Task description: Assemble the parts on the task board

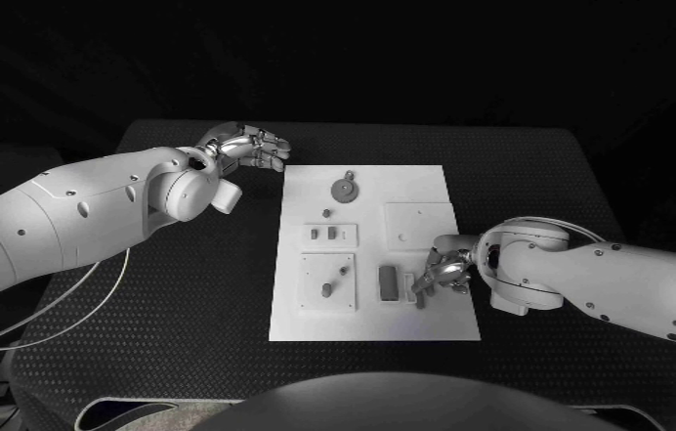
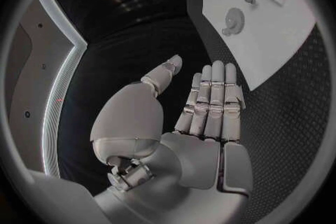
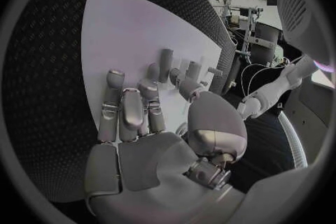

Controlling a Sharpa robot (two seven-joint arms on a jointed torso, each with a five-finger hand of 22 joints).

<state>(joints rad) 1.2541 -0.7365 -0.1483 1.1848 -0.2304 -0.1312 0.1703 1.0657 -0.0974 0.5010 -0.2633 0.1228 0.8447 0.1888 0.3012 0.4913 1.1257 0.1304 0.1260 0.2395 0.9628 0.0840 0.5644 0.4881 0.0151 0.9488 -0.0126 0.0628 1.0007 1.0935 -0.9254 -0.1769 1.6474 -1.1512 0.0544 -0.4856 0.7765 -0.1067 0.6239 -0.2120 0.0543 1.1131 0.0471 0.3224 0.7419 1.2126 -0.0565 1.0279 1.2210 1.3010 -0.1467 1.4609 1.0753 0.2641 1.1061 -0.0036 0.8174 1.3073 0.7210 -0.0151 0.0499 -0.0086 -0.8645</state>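
The white task board (image 1: 423, 182) lies in the middle of the black table. On it are a round grey part (image 1: 344, 190), a small plate with two slots (image 1: 330, 236), a plate with pegs (image 1: 327, 281) and a grey block (image 1: 388, 280). My right hand (image 1: 445, 265) hovers over the board's right side; a grey peg (image 3: 166, 63) sits between its thumb and a fingertip and is not yet pinched. That peg (image 1: 418, 297) juts out below the fingers. My left hand (image 1: 255, 147) hangs over the table off the board's far left corner, fingers (image 2: 210, 95) straight, holding nothing.
The left wrist view shows the board (image 2: 280, 50) with the round part (image 2: 234, 21) beyond my fingertips. A blank square plate (image 1: 417, 222) lies just past my right hand. Bare black table surrounds the board on every side.
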